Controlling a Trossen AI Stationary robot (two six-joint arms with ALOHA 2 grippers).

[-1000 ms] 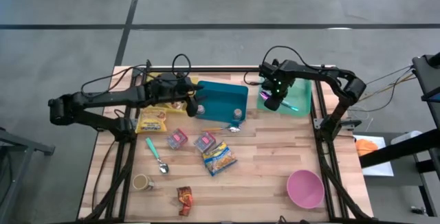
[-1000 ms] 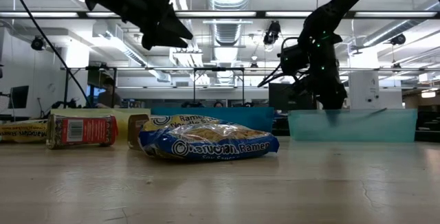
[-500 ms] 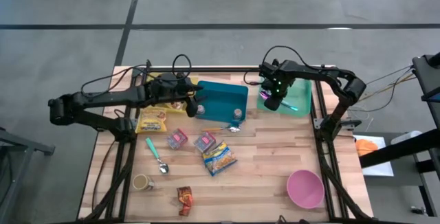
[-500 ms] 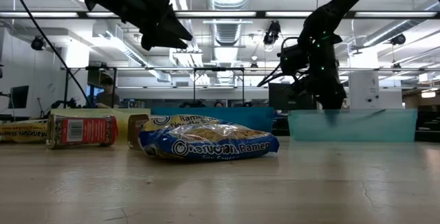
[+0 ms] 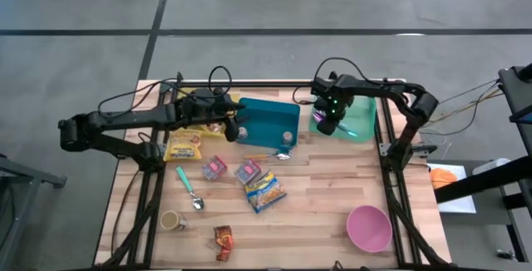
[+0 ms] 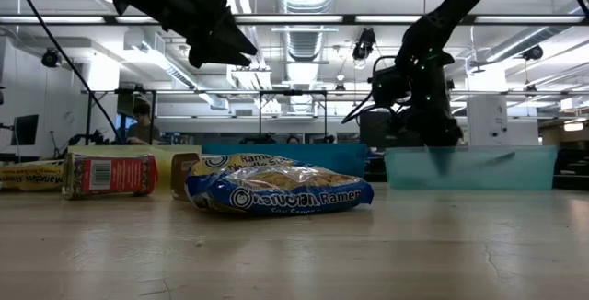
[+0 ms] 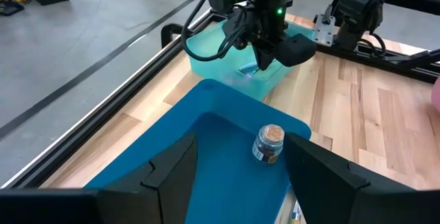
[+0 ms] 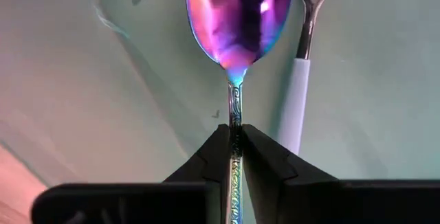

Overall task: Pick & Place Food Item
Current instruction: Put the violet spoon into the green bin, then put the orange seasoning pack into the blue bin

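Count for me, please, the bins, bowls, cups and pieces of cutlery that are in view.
Bins: 3 (blue bin, green bin, yellow bin)
Bowls: 1 (pink bowl)
Cups: 1 (cup)
Cutlery: 4 (green-handled spoon, piece beside the blue bin, iridescent spoon, white-handled spoon)
Total: 9

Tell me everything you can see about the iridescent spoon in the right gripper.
The iridescent spoon looks like polished metal, its bowl shimmering purple, pink and blue, with a thin handle embossed with a pattern. The right gripper pinches that handle between its fingers, bowl pointing away from the wrist. It hangs inside the light green bin at the table's far right. Beside it lies a second spoon with a white handle; whether they touch I cannot tell.
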